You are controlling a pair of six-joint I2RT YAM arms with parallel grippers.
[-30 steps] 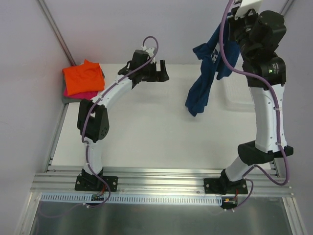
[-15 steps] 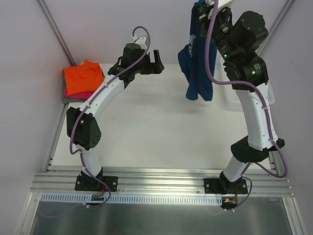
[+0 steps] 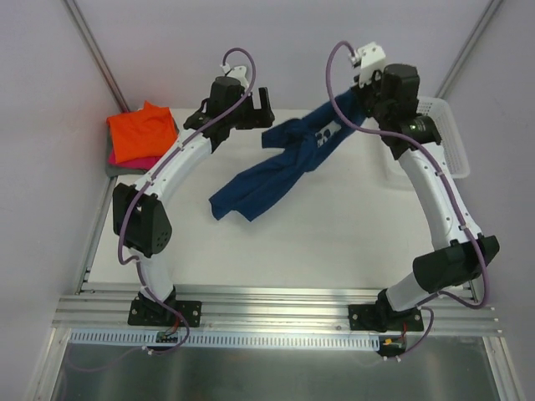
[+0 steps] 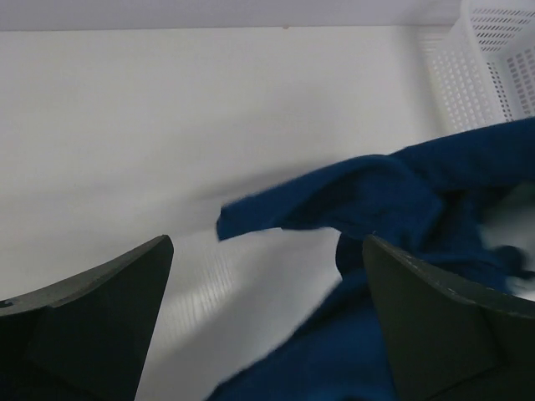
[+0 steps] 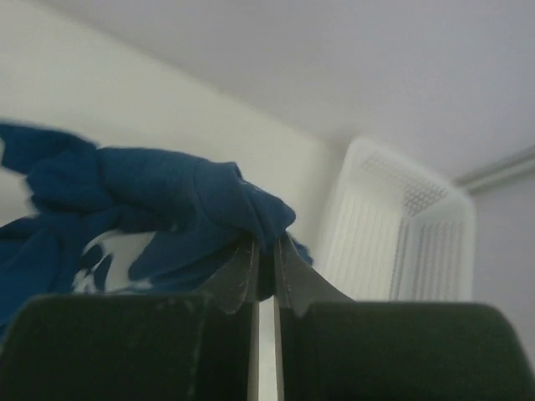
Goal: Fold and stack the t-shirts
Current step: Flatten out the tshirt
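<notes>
A navy t-shirt (image 3: pixel 276 167) trails in a long diagonal band over the white table (image 3: pixel 334 242), from the back right toward the middle left, with pale print showing near its upper end. My right gripper (image 3: pixel 349 115) is shut on that upper end; in the right wrist view the fingertips (image 5: pixel 265 251) pinch a bunched navy fold (image 5: pixel 159 196). My left gripper (image 3: pixel 264 107) stands wide open just left of the shirt's top, holding nothing. In the left wrist view the left gripper (image 4: pixel 267 330) frames navy cloth (image 4: pixel 376 200) hanging in the air in front of it. Folded orange (image 3: pixel 142 132), pink (image 3: pixel 144 160) and grey (image 3: pixel 115 167) t-shirts are stacked at the far left.
A white lattice basket (image 3: pixel 445 129) stands at the table's back right corner, behind the right arm; it also shows as the basket (image 4: pixel 493 67) in the left wrist view and the basket (image 5: pixel 401 221) in the right wrist view. Grey walls close the back and sides.
The right arm swung down and forward from high up, so the hanging navy shirt now drapes leftward over the table. The left gripper rose slightly, then held near the back.
</notes>
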